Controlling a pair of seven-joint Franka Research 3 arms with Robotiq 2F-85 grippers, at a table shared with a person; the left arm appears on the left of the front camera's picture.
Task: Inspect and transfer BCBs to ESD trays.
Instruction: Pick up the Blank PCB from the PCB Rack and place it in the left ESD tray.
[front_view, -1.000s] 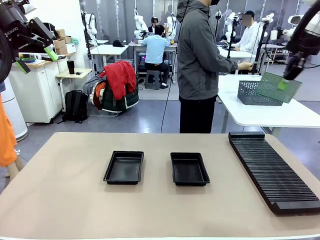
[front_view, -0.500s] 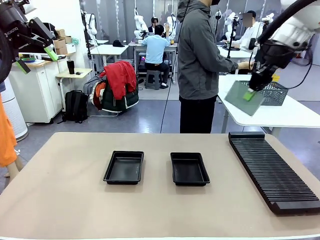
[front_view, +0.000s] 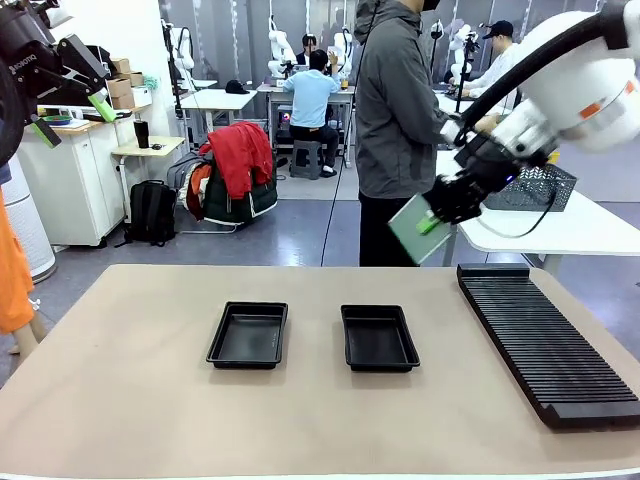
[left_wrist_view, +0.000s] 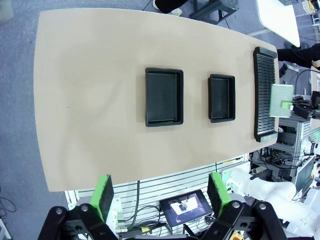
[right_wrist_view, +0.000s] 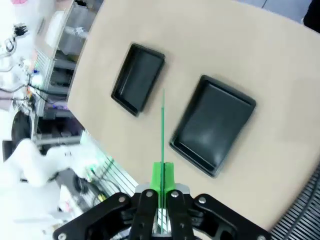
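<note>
Two ESD trays, one BCB, one slotted rack

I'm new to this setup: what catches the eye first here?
The right gripper, raised over the far right of the table, pinches a thin green BCB by its edge. Below, two empty black ESD trays sit side by side mid-table, with a long ribbed black rack at the right.
</note>
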